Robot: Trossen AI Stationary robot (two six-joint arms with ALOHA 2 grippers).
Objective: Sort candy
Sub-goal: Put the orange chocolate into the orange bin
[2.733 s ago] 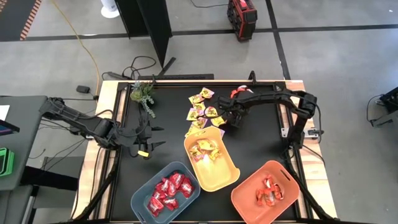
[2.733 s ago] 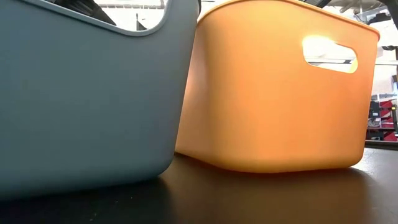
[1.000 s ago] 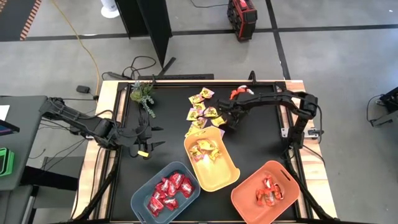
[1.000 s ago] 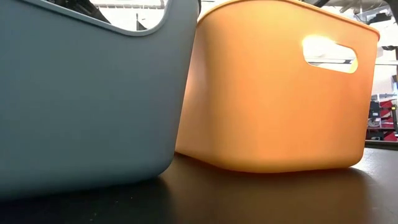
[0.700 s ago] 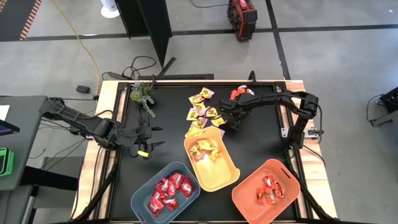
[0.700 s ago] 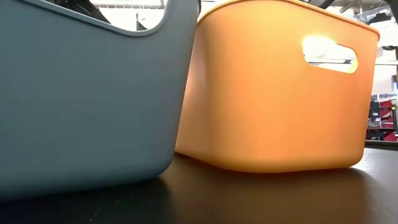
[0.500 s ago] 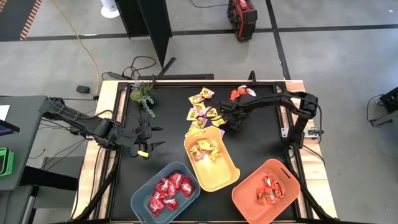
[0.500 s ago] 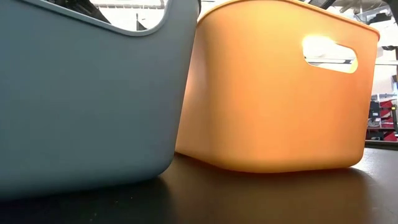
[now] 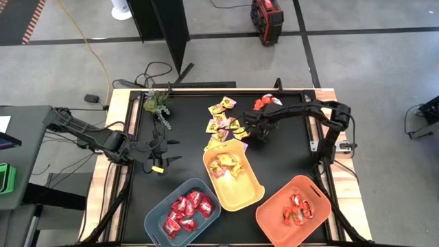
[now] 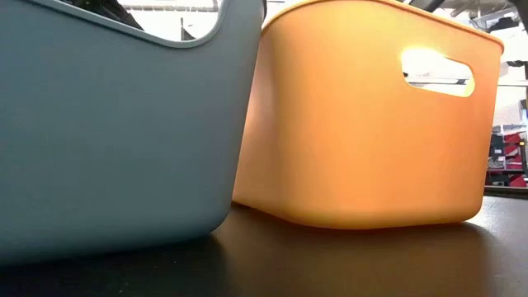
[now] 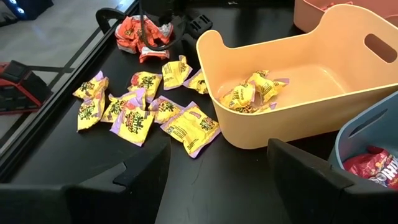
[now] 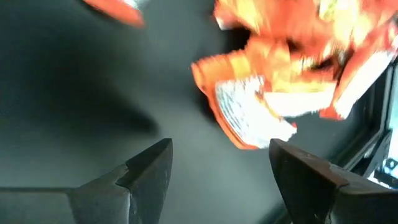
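- Candy in orange-red wrappers lies just ahead of the right tool, whose jaws are spread with nothing between them.
- Yellow candy lies loose beside it, near the yellow bin.
- Left tool waits open over the surface, at its left edge.

- The high view looks straight down on the whole tabletop and the floor around it.
- The low view sits at tabletop height, very near the blue-grey bin and the orange bin — they fill it.
- The left wrist view looks across the tabletop at the yellow bin, also seen from above.
- The right wrist view looks down, close on the orange-red candy.
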